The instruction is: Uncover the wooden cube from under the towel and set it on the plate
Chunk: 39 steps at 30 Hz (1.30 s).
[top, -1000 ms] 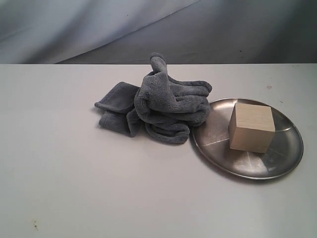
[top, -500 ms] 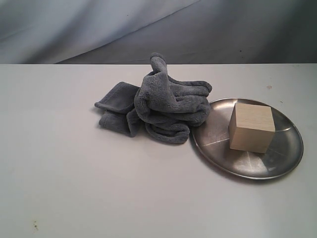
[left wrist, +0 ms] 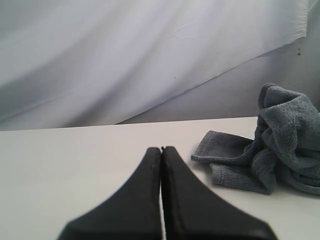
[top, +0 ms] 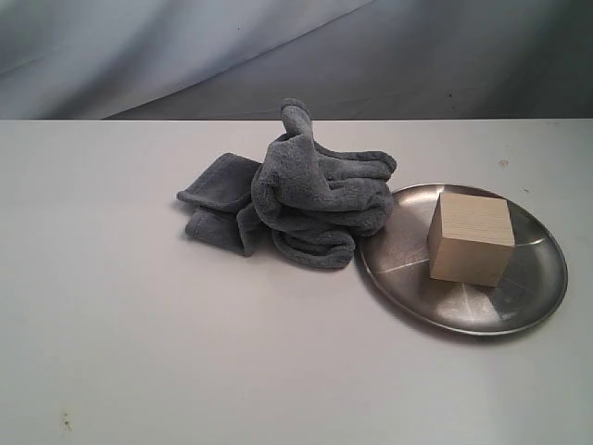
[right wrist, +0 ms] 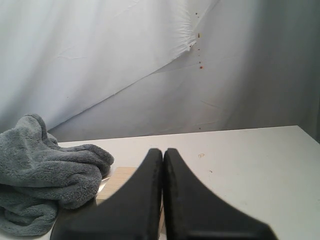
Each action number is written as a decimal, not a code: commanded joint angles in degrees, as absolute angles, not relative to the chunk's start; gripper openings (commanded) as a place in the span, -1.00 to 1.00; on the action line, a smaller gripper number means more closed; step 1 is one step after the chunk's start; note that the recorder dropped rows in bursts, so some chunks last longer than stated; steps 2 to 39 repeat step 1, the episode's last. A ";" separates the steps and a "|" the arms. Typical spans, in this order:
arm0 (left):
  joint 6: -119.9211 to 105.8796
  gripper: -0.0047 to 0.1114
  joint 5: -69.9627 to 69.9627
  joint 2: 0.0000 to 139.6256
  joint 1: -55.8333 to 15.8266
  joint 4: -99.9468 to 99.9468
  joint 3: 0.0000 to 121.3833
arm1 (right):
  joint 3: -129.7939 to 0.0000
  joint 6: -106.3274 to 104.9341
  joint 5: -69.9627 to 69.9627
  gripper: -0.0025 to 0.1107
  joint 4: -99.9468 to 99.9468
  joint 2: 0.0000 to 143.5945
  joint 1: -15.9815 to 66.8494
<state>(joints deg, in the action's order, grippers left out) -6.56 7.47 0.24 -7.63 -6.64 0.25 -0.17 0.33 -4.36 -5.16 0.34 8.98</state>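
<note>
1. White table (top: 139, 352): every object is being carried on it. Its near and side edges are being cut off by the exterior view.
2. Towel (top: 306, 199): it is being shown bunched in a heap just beside the plate, judged pushed aside to expose the block. Whether its fold is touching the rim cannot be told.
3. Steel plate (top: 537, 287): it is being used as the goal dish. Its left rim is being hidden behind the towel.
4. Wooden cube (top: 471, 239): it is being borne flat on the plate, fully uncovered, so the task is judged complete. In the right wrist view it is being largely masked.
5. Left gripper (left wrist: 161, 150) and right gripper (right wrist: 163, 151): both are being held with jaws pressed together on nothing, clear of all objects. Neither is being shown in the exterior view.
</note>
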 commanded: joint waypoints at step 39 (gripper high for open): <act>-6.41 -0.92 7.56 0.00 -7.91 -6.74 0.00 | 0.00 0.00 -4.53 -0.96 -5.47 0.00 8.60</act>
